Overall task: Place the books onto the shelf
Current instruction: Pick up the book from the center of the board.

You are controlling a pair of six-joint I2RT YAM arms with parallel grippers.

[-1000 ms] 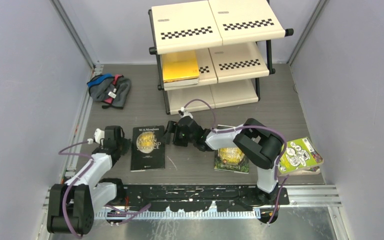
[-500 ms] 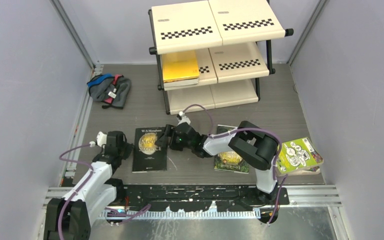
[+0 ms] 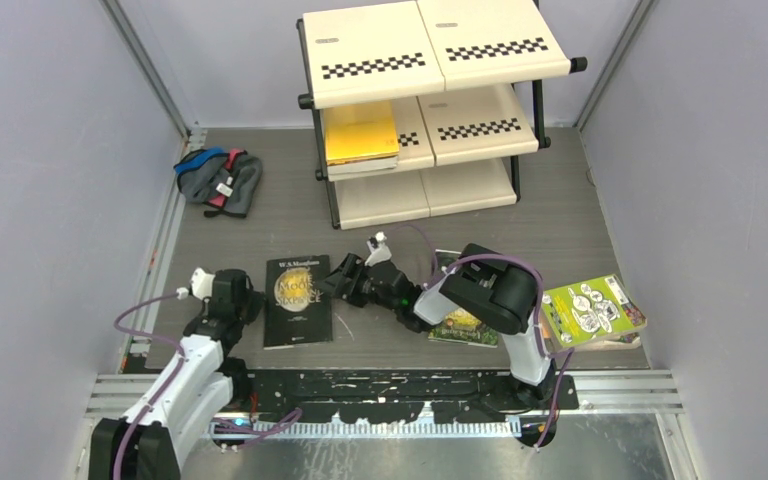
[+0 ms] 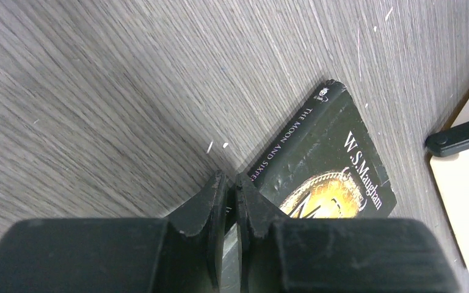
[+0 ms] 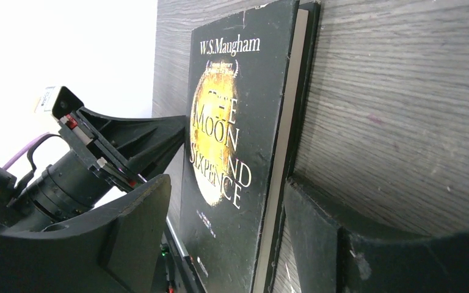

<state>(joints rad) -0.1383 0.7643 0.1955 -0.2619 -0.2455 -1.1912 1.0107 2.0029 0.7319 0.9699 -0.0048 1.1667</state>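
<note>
The black "Moon and Sixpence" book (image 3: pixel 297 300) lies flat on the table. My left gripper (image 3: pixel 237 303) is shut, and its fingertips (image 4: pixel 231 181) press against the book's spine (image 4: pixel 336 165). My right gripper (image 3: pixel 346 281) is open at the opposite long edge. In the right wrist view that page edge of the book (image 5: pixel 232 140) runs between the two wide fingers (image 5: pixel 131 226). The shelf (image 3: pixel 430 55) stands at the back, with a yellow-backed book (image 3: pixel 361 132) on its middle tier. A dark green-gold book (image 3: pixel 463 322) lies under the right arm. A lime green book (image 3: pixel 592 310) lies at the right.
A grey-blue cloth bundle (image 3: pixel 219 180) lies at the back left. A cream board and black foot of the shelf (image 4: pixel 464 201) show at the right of the left wrist view. The metal rail (image 3: pixel 390 385) carrying the arm bases runs along the near edge.
My right gripper has slid left and nearer until its open jaws straddle the black book's right edge. My left gripper has drawn slightly nearer along the spine, still shut.
</note>
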